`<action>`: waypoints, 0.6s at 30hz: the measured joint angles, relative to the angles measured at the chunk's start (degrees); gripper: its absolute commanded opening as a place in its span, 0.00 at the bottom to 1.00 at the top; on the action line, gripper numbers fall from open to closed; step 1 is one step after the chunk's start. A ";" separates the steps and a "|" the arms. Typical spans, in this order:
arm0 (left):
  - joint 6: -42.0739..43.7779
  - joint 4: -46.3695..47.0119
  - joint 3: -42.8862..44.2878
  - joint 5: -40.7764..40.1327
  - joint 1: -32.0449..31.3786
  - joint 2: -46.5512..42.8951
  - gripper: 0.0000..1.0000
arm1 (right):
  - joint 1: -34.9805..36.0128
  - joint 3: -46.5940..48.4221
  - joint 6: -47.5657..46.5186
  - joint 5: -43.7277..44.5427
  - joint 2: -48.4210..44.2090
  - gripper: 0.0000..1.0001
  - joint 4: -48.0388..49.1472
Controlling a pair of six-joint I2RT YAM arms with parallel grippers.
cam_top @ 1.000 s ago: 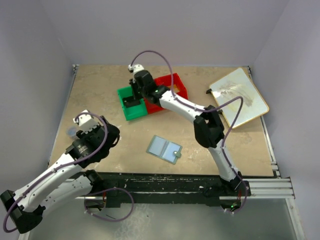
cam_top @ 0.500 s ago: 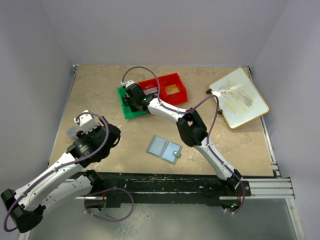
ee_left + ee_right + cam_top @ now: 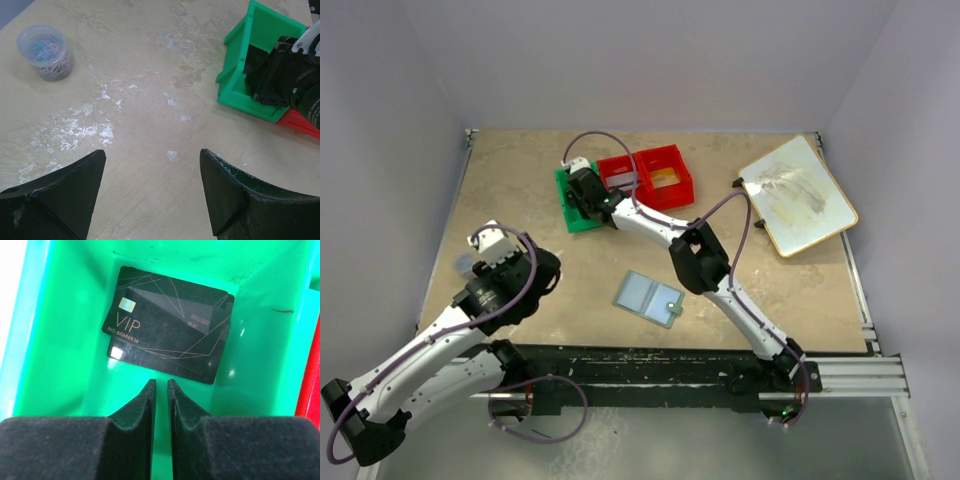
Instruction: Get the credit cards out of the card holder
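We noted two credit cards (image 3: 167, 322) flat in the green bin (image 3: 60, 340), card holder (image 3: 648, 298) open on the bench (image 3: 520, 190), right gripper (image 3: 161, 390) jaws nearly closed and empty, left gripper (image 3: 150, 190) jaws wide; a skewed withdrawal could snag the bin wall.

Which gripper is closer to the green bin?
Right. The right gripper is inside the green bin, just above the cards; the left gripper hangs over the table, well away from the bin.
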 measured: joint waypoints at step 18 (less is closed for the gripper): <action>0.02 0.17 -0.02 0.61 0.00 0.98 0.74 | 3.74 -27.23 6.58 0.92 -15.50 0.18 7.69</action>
